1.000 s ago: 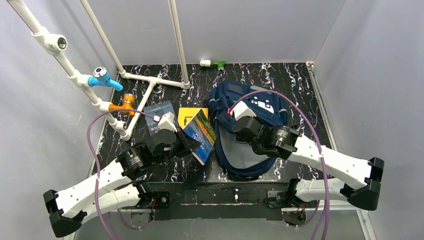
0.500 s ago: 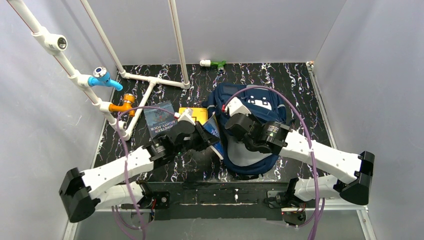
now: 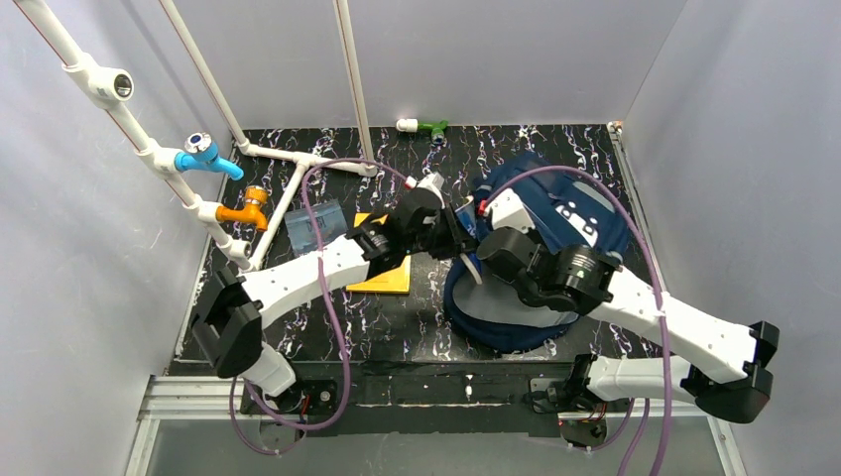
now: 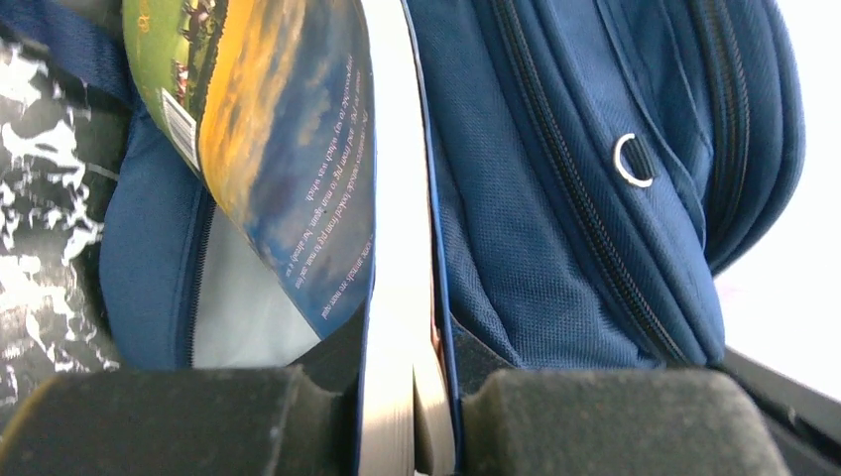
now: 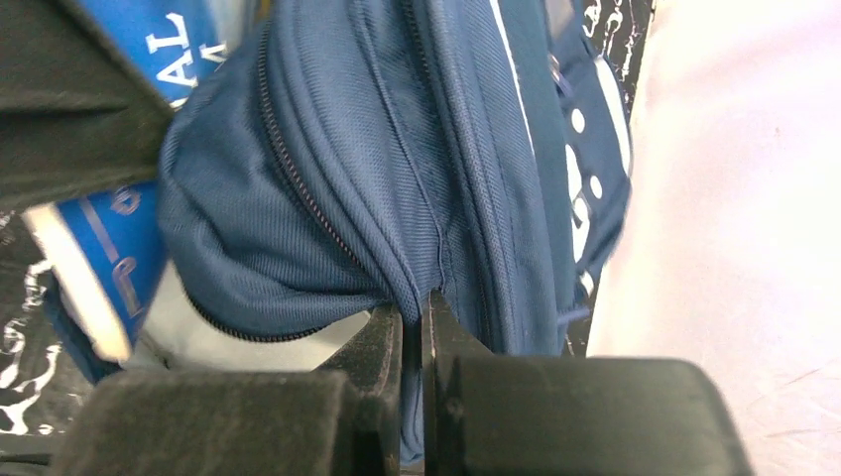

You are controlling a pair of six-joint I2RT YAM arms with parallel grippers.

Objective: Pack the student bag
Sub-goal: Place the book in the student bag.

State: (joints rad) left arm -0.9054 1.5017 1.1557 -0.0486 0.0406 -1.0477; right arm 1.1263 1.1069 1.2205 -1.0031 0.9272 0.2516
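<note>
On the right half of the black, white-streaked desk (image 3: 417,327) lies the student bag (image 3: 506,332). It is big and dark blue, with a white patch on its top side. Both arms meet at its left edge, near the middle of the frame.

The left arm (image 3: 307,273) reaches in from the lower left. Its jaws are pinching a thin book (image 4: 298,169) by its edge, as the left wrist view shows. The book has a yellow, blue and green cover and white pages. It stands on its edge right against the bag's side, and its far end is at the open mouth of the bag, where the pale grey lining (image 4: 248,327) shows. A small metal ring (image 4: 631,159) hangs on a zip nearby.

The right arm (image 3: 684,332) comes in from the lower right. Its jaws are almost pressed together, pinching a fold of the bag's blue cloth beside a zip, and the cloth bunches up there.

Left of the bag, a yellow book (image 3: 392,278) lies flat on the desk. A grey-blue book (image 3: 315,226) lies farther left. White pipes (image 3: 307,161) stand in the upper left, with a blue tap (image 3: 206,154) and an orange tap (image 3: 248,210). A small green and white piece (image 3: 424,126) lies at the top edge of the desk.
</note>
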